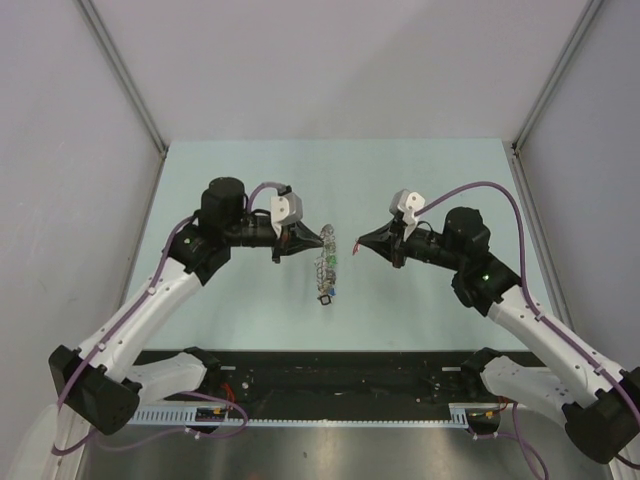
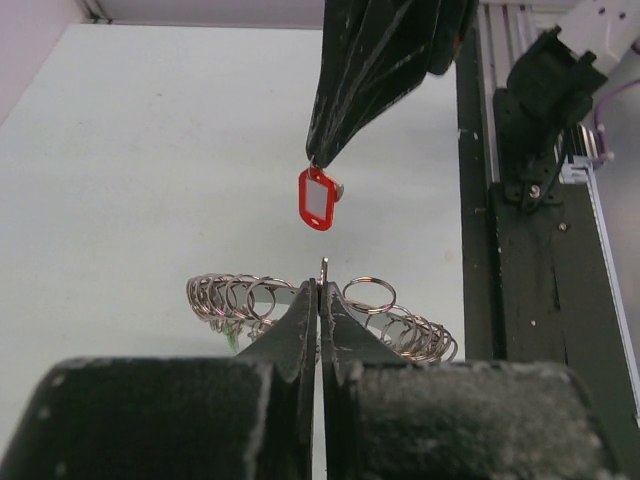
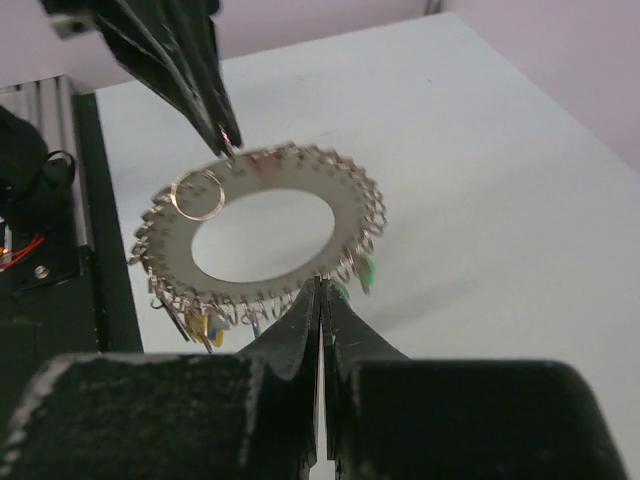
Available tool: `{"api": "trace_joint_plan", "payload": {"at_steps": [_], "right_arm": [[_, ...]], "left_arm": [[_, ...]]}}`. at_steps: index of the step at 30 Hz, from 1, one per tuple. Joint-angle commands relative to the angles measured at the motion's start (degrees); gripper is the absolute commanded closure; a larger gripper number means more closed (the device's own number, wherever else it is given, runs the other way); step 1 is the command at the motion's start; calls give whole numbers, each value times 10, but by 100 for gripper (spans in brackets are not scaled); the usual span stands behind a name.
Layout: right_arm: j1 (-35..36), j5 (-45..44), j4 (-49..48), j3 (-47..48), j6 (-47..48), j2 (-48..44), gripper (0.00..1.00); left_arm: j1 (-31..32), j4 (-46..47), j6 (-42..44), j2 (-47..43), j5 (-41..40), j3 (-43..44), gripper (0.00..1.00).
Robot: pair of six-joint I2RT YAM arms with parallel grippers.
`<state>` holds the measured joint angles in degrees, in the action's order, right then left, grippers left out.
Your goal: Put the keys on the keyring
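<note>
Red-tagged key (image 2: 317,198) sticks out from the tips of the right fingers (image 2: 321,155), which are pinched together on one end of it. In the left wrist view the oval tag's long axis hangs at an angle to those fingers. Its free end points toward the ring (image 2: 230,297), and a clear gap separates the two. A small silver bit shows just beside the tag near the fingertips. From above, the key is only a red speck at the right fingertips, between the two arms and over the middle of the pale bench (image 1: 420,180). The right wrist view does not show the key at all, because that camera's own closed fingers hide it. The left fingers (image 1: 318,238) are clamped on the rim of the ring, with its edge caught between their tips. The ring stands on edge. From above it is a thin strip whose long axis runs from far to near, and its broad face is turned toward the right fingers, so the right wrist camera sees the hole almost full on. Wire loops fringe the whole rim, and one larger loop (image 3: 197,193) lies against the face just beside the left fingertips. Green, yellow and blue tags hang from the low edge. That edge hangs clear of the bench.
</note>
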<state>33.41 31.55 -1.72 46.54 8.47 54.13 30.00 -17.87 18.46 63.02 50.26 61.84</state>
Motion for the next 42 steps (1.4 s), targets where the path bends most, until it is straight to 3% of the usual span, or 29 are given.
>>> {"api": "trace_joint_plan", "payload": {"at_steps": [1, 9, 19, 42], "right_arm": [[21, 82, 9, 44, 56, -1, 100], [80, 41, 31, 64, 110, -1, 100], [107, 17, 54, 63, 116, -3, 100], [156, -67, 33, 55, 103, -17, 100]], "left_arm": [[4, -13, 72, -9, 77, 10, 100], [8, 87, 5, -44, 111, -66, 100], [22, 215, -75, -67, 89, -119, 100], [34, 247, -101, -78, 66, -132, 100]]}}
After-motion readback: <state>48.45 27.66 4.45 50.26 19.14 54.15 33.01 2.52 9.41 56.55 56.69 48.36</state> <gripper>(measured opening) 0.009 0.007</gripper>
